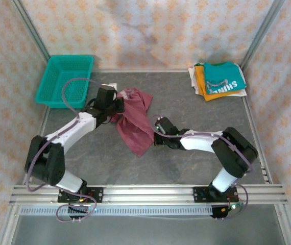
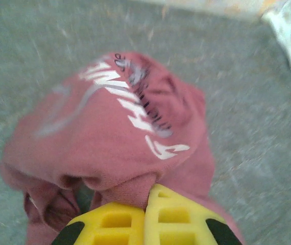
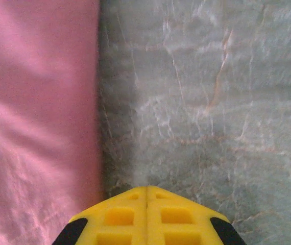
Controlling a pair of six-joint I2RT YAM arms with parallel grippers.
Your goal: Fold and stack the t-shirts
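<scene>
Top external: maroon tee (image 1: 135,122) lies crumpled mid-table, long axis roughly far-to-near, btwn both arms. Left gripper (image 1: 119,105) sits at its far-left end, clenched on a bunch of cloth. Left wrist cam shows fabric pinched at the yellow tips, white "SHINE" print seen upside down. Right gripper (image 1: 158,133) is just beside the near-right edge, fingers pressed together, no cloth visible btwn them; tee lies to their left. Teal tee (image 1: 222,76) w/ "SHINE" tops the stack in the far-right corner.

Soft even light, faint shadows, blurry wrist views
</scene>
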